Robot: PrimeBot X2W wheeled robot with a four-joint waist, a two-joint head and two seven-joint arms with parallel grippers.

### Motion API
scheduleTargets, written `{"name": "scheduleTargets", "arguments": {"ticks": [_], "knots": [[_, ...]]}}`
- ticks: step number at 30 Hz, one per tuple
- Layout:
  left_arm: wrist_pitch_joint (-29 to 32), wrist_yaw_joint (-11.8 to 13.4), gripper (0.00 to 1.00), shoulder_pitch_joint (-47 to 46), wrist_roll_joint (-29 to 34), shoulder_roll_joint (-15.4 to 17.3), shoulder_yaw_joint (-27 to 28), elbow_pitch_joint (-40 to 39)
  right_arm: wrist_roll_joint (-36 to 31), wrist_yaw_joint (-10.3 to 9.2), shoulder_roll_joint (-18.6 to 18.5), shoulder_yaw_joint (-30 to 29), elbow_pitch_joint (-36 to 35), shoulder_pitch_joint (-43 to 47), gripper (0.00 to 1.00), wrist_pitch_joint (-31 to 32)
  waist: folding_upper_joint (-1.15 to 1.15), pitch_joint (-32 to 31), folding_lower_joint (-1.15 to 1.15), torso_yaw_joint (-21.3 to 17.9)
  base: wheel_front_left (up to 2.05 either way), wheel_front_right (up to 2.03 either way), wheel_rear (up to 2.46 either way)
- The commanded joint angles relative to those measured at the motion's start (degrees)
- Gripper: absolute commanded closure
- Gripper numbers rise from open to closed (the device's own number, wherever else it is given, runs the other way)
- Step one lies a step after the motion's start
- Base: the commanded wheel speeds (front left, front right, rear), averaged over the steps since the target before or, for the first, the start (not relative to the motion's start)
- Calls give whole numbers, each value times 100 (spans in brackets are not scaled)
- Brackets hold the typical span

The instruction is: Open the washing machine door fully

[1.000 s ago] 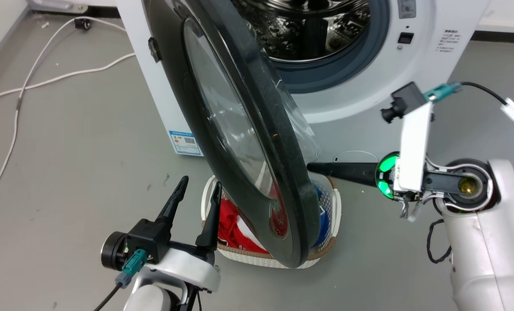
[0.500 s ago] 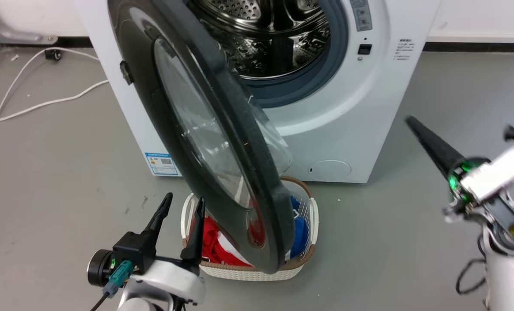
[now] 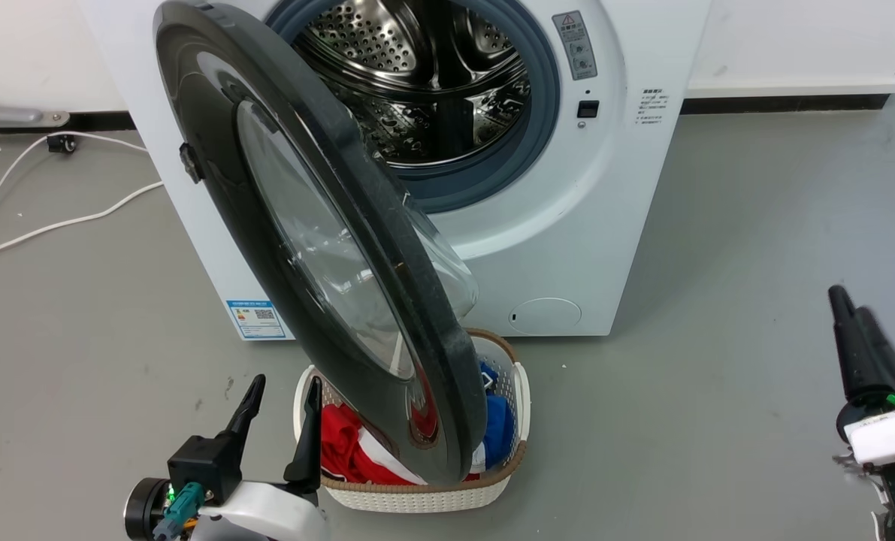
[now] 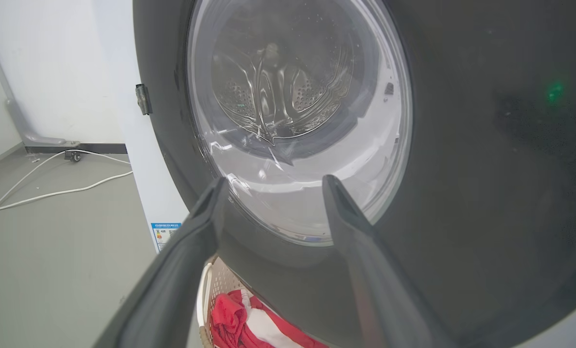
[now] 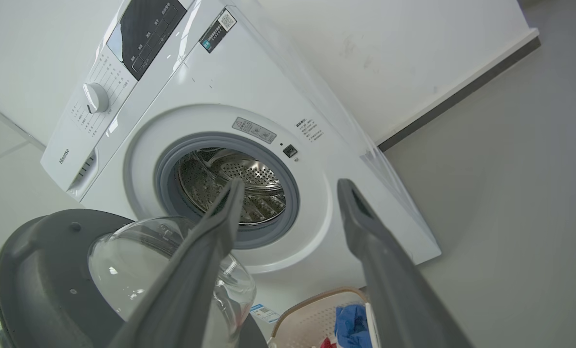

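So the washing machine door is swung well out from the washing machine. It hangs off the hinge side on the left of the head view, with its black rim turned nearly edge-on to the camera and the glass bowl bulging back towards the opening. The steel drum and the grey-blue rubber ring are both in plain sight. The door's bottom edge sits right over a little white laundry basket on the floor in front of the machine, which has red cloth and blue cloth in it. The left gripper is low down, just left of the basket. Its fingers are spread apart with nothing between them and point up at the door's outer face. In the left wrist view the glass is right behind the tips, but I honestly can't tell if they touch it. The right gripper is way off to the right, well clear of the door and the machine. Its fingers are also spread and empty, and the right wrist view looks between them at the drum. The blue sticker and round cap are low on the front panel, and a white cable trails across the floor on the left.
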Motion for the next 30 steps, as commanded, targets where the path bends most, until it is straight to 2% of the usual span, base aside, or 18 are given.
{"name": "scheduleTargets", "arguments": {"ticks": [1,2,3,8,13,20,30], "knots": [[-14,20,0,55,5,20,22,22,-466,0,-116,62,-199,68,0,-217,0,-14,0,-26,0,0,0],[-14,17,0,50,8,25,25,36,-800,0,-175,122,-316,96,0,-349,0,-22,0,-36,0,0,0],[-14,17,0,50,8,25,25,36,-800,0,-175,122,-316,96,0,-349,0,-22,0,-36,0,0,0],[-14,5,0,-8,-9,37,44,68,-2448,0,-491,395,-765,214,0,-933,0,-47,0,-62,0,0,0],[-14,12,0,-54,7,64,73,69,-3427,0,-415,744,-931,483,0,-1193,0,-41,0,-64,0,0,0],[-14,36,0,37,-4,79,129,52,-3969,0,-276,1198,-452,799,0,-1570,0,-50,0,-124,0,0,0],[-14,32,0,25,-4,122,106,113,-4012,0,-206,1364,141,794,0,-1886,0,-96,0,-87,0,0,0]]}}
